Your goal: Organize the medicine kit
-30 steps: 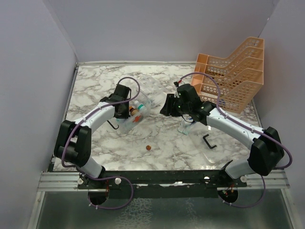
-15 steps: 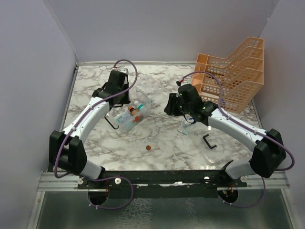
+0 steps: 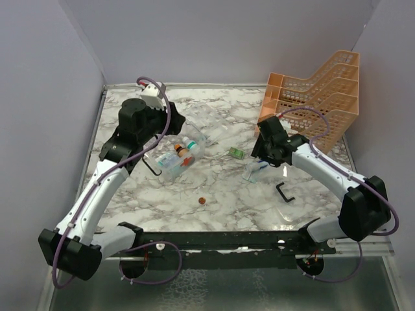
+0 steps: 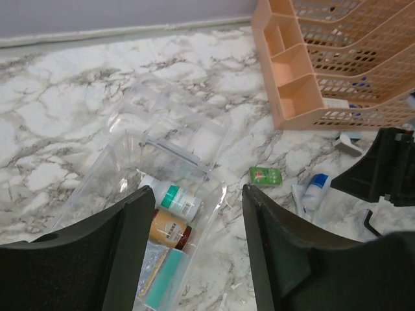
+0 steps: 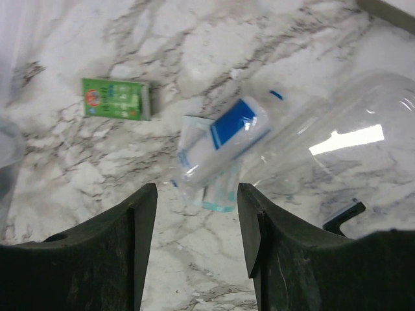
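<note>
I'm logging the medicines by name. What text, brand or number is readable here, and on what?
No text is legible.
Green packet: print too blurred.
Blue and white packet: print blurred.
Bottles in the kit: labels too small.

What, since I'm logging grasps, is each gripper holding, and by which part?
Nothing is held. The left gripper is open, apart from the medicine kit. The right gripper is open, apart from the blue-and-white sachet.
</note>
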You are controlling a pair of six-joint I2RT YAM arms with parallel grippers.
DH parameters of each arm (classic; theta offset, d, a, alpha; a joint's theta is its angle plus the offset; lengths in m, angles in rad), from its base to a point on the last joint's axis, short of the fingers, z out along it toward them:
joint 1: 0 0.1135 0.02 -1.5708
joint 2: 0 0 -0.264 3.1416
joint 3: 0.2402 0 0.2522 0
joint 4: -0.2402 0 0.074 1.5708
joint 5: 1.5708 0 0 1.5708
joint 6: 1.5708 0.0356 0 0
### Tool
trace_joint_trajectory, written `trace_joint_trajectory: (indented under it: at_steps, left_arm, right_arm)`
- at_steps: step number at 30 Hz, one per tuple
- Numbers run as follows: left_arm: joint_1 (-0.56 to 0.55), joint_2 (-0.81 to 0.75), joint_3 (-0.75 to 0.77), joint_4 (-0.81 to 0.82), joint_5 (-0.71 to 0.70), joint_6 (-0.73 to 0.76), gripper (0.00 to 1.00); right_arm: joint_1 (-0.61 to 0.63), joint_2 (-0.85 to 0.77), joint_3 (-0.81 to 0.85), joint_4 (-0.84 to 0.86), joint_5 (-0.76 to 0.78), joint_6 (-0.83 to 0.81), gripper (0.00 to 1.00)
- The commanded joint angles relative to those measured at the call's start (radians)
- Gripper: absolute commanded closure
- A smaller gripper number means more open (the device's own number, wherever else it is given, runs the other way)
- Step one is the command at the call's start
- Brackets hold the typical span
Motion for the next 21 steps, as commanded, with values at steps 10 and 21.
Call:
trace_joint_trajectory:
  at_steps: [10,21]
  left_arm:
    - [-0.005,-0.175,-0.082,0.176,0.042,0.034,0.20]
    - [-0.006,-0.167,-0.085,0.184,0.131,0.034,0.13]
  right_arm:
    - [-0.129,0.009,-0.090,-0.047,-0.025,0.278,0.43]
    - [-0.173,0.088,-0.085,0.017,-0.079,0.321,0.42]
